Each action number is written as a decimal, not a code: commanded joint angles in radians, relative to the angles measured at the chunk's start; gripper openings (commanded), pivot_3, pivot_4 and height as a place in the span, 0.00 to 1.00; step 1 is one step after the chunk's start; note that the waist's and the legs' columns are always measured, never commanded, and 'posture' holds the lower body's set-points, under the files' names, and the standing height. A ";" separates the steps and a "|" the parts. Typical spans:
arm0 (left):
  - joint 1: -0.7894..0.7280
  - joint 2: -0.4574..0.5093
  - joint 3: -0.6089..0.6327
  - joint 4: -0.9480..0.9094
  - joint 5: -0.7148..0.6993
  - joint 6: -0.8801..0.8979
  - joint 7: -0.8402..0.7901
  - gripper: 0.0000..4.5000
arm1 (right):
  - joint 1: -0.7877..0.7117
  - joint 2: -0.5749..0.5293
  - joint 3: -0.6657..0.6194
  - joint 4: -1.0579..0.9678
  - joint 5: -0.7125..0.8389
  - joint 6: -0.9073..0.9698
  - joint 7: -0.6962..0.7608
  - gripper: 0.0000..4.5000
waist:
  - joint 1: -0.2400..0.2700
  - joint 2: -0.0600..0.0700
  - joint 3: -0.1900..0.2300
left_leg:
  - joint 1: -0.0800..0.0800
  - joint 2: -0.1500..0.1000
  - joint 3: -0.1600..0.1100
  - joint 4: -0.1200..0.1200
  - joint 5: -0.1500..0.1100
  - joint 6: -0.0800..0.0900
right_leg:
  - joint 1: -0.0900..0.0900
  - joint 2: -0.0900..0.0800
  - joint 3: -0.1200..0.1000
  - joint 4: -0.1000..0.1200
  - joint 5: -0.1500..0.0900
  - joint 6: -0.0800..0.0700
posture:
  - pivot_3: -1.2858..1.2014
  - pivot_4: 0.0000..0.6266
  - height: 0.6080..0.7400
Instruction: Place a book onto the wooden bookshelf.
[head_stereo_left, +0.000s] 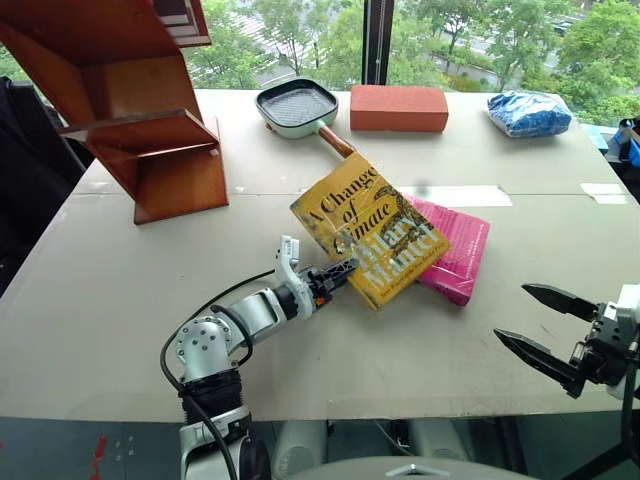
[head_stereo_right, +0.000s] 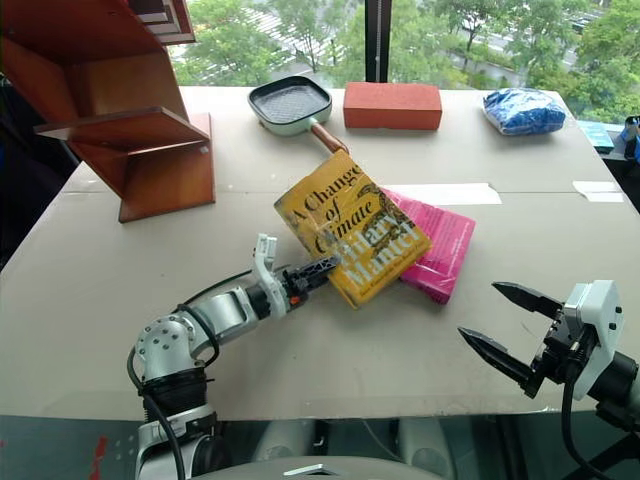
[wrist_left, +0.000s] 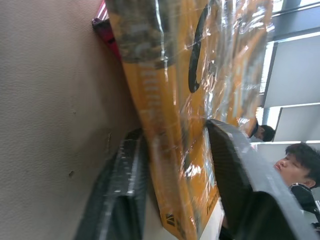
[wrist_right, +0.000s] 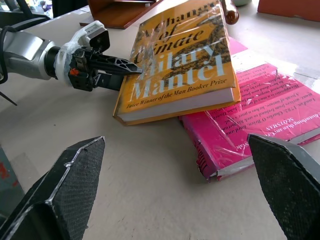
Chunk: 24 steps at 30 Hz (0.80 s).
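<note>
The wooden bookshelf (head_stereo_left: 140, 120) sits at the far left corner of the table (head_stereo_left: 120, 300), well apart from everything else. The book (head_stereo_left: 372, 228) lies mid-table, tilted, its right side propped on a pink book (head_stereo_left: 455, 250). The left gripper (head_stereo_left: 342, 270) is clamped on its near-left edge, one finger above and one below, while the right gripper (head_stereo_left: 538, 322) hangs spread wide apart near the table's front right, holding nothing.

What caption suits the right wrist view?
Left gripper clamps the yellow book atop the pink book; right gripper open.
</note>
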 joint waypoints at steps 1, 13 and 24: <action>0.012 -0.021 -0.004 -0.002 -0.034 -0.024 0.075 0.01 | -0.012 -0.017 -0.003 -0.015 0.015 -0.028 -0.005 1.00 | 0.001 -0.001 -0.001 | 0.000 0.000 0.000 0.000 0.000 0.000 | 0.000 0.000 0.000 0.000 0.000 0.000 | 0.52 0.24 1.00; -0.082 0.088 -0.037 -0.246 -0.168 -0.204 0.036 0.01 | -0.156 -0.044 0.077 0.044 0.046 -0.023 -0.032 1.00 | 0.000 -0.004 0.001 | -0.003 0.000 -0.001 -0.001 0.000 0.000 | -0.001 0.000 0.000 -0.002 0.001 -0.003 | 0.52 0.24 1.00; -0.414 0.742 -0.433 -0.330 0.766 -0.686 -0.403 0.01 | -0.551 -0.026 0.207 0.204 0.109 0.003 -0.146 1.00 | -0.004 -0.004 0.004 | -0.008 -0.002 -0.002 -0.005 0.000 0.000 | -0.002 0.004 0.004 -0.012 0.003 -0.004 | 0.52 0.24 1.00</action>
